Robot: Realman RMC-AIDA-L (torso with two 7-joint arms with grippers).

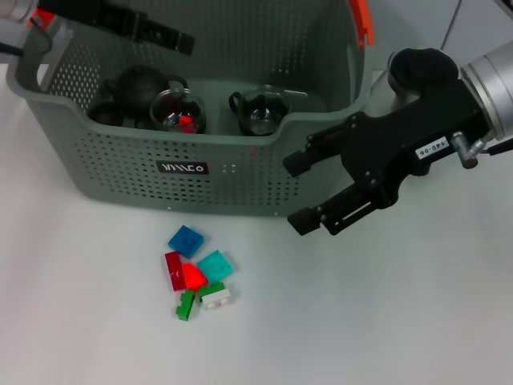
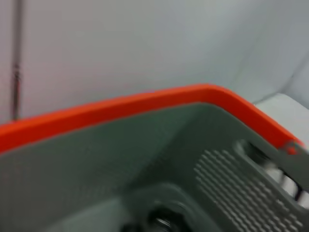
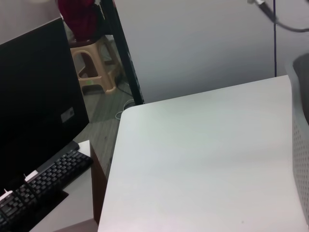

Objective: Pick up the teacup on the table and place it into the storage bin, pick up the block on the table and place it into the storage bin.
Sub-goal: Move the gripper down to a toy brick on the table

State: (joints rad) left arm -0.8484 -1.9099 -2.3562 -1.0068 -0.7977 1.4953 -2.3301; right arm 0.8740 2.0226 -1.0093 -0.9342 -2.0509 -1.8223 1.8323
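Right black gripper (image 1: pixel 309 192) hangs spread, empty (beside the grey-green perforated storage bin (image 1: pixel 120 172)); lower squarely over one coloured plastic block (image 1: pixel 186 241).

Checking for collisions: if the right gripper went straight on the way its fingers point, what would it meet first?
Probably the storage bin: the open right gripper points toward its front right corner, though it is well above the table.
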